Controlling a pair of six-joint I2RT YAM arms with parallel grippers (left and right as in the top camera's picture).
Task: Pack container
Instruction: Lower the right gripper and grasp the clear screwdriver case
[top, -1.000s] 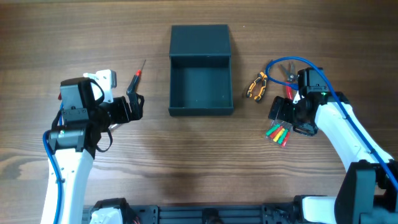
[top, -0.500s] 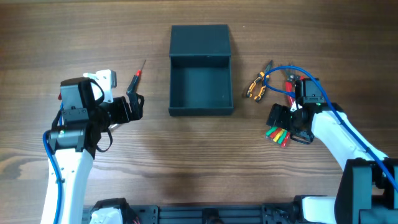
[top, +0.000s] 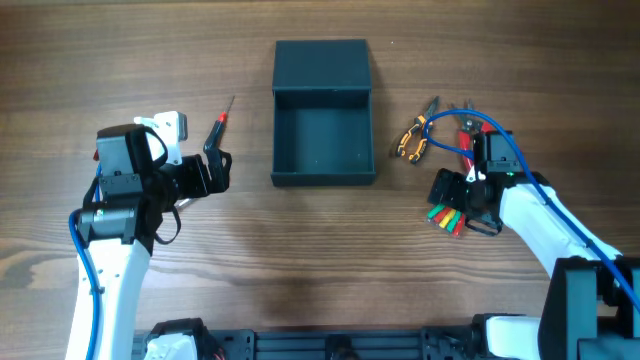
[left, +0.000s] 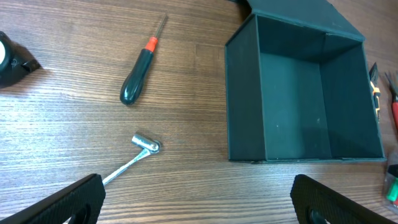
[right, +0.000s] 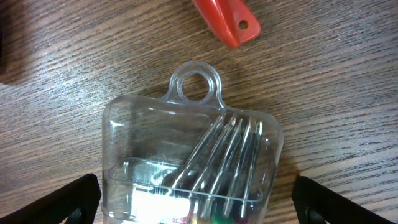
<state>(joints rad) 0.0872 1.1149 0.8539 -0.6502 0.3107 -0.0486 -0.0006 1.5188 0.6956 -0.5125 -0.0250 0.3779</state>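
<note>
- Container (top: 323, 181) seen open at table centre, far side, lid folded back flat; interior bare, nothing packed yet.
- R gripper (top: 458, 203) hung to the right of it, well apart, jaws spread wide astride a clear case (right: 193, 162) of small drivers. No pinch made yet; this is judged the pick in hand.
- Case walls look slick and curved, so the squeeze is best taken across the mid-body, not the hanging loop, w/ fingers lowered close to the wood first.
- Red handle (right: 225, 22) lies just beyond the loop and pliers (top: 412, 140) sit btwn case and box; both to be cleared on the lift.
- L gripper (left: 199, 202) held spread and empty left of the box, near a small hammer and screwdriver (left: 140, 65).
</note>
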